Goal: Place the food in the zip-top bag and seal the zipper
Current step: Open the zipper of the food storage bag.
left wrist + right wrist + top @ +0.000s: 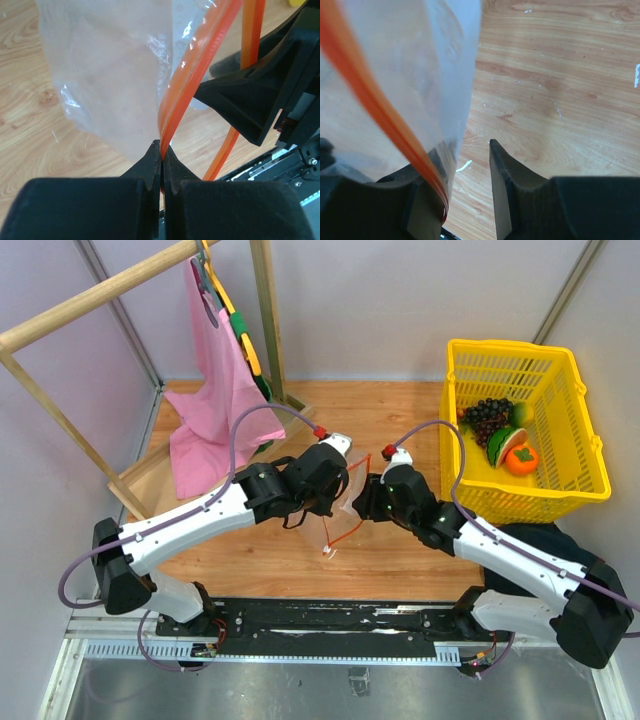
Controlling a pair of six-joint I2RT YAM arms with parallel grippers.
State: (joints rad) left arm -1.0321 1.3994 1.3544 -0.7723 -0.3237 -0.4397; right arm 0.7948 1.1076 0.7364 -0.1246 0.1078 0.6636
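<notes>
A: The left tool (pixel 161 150) was clenched on the zipper (pixel 195 75), pinching the orange strip at the edge of the zip-top bag (pixel 110 75). The bag hung above the surface (pixel 30 150), between the two arms. The right tool (pixel 466 150) was released, jaws apart, with the strip lying against one finger rather than between both.

B: So the mouth looked ready to be opened. Judging from that, the right tool would do best to close on the opposite lip only, clear of the left pinch. Then it could draw away gently, so the thin film neither tore nor slipped.

A: And the food?

B: Only the top view showed it. The grape bunch (pixel 487 418), watermelon slice (pixel 505 443) and persimmon (pixel 522 459) lay in the yellow basket (pixel 580 475), well apart from the bag. The wrist views gave what the top one could not: just how each finger met the strip.
</notes>
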